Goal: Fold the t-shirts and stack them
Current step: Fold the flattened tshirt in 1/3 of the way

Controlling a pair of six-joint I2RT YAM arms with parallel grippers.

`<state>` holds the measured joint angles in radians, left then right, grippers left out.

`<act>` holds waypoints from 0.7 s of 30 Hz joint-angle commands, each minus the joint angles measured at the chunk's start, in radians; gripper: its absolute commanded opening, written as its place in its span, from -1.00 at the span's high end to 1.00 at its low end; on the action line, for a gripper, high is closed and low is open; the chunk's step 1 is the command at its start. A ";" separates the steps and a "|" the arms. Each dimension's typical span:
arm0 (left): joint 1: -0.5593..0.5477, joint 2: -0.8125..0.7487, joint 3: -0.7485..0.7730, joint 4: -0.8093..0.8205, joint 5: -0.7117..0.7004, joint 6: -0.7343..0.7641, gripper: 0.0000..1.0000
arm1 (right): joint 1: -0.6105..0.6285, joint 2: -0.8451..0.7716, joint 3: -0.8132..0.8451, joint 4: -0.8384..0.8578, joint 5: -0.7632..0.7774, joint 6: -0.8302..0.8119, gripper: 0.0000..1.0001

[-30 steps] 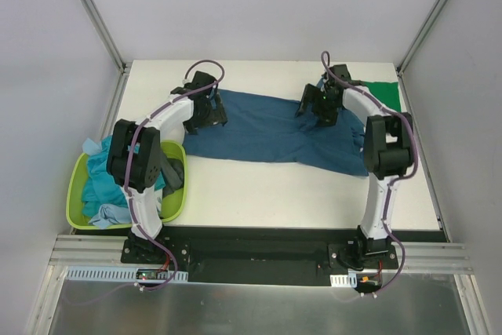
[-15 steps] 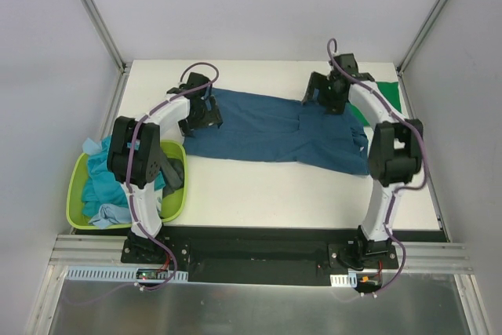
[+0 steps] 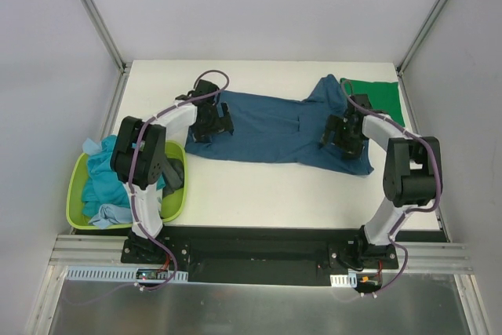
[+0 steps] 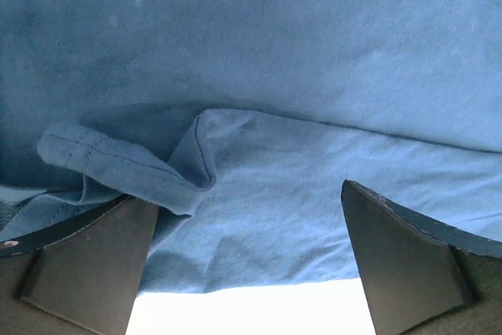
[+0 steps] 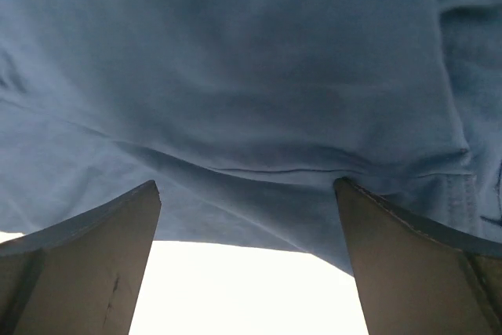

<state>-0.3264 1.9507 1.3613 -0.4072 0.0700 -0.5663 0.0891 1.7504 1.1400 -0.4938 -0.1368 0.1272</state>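
The dark teal-blue t-shirt (image 3: 274, 127) is spread across the tabletop (image 3: 274, 190) — left fingers (image 4: 90, 260) and right fingers (image 5: 82, 253) are held wide apart over its edge, released.

No text, label, brand, number or sign can be read anywhere.

A dark teal-blue cotton t-shirt (image 3: 274, 127) lies spread out lengthwise across the white worktop (image 3: 274, 190). The left arm's fingers (image 3: 213, 125) are down over its left end and the right arm's fingers (image 3: 337, 132) over its right end. A bright green folded t-shirt (image 3: 378, 96) sits flat at the far right corner, just beside the blue one, and a lime-green plastic basket (image 3: 73, 190) at the worktop's left edge holds crumpled light turquoise t-shirts (image 3: 98, 182) and a dark grey one (image 3: 174, 172).
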 commanded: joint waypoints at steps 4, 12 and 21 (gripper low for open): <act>-0.037 -0.051 -0.142 -0.012 -0.003 -0.030 -0.98 | -0.086 -0.115 -0.160 -0.009 0.035 0.025 -0.93; -0.170 -0.237 -0.355 -0.016 -0.042 -0.109 -0.98 | -0.300 -0.298 -0.364 -0.061 0.045 0.032 -0.93; -0.336 -0.551 -0.622 -0.085 -0.065 -0.283 -0.98 | -0.453 -0.485 -0.460 -0.140 0.100 0.015 -0.93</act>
<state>-0.6163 1.5227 0.8429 -0.3614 0.0433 -0.7464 -0.3351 1.3479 0.7071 -0.5423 -0.1242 0.1558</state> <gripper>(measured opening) 0.990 0.964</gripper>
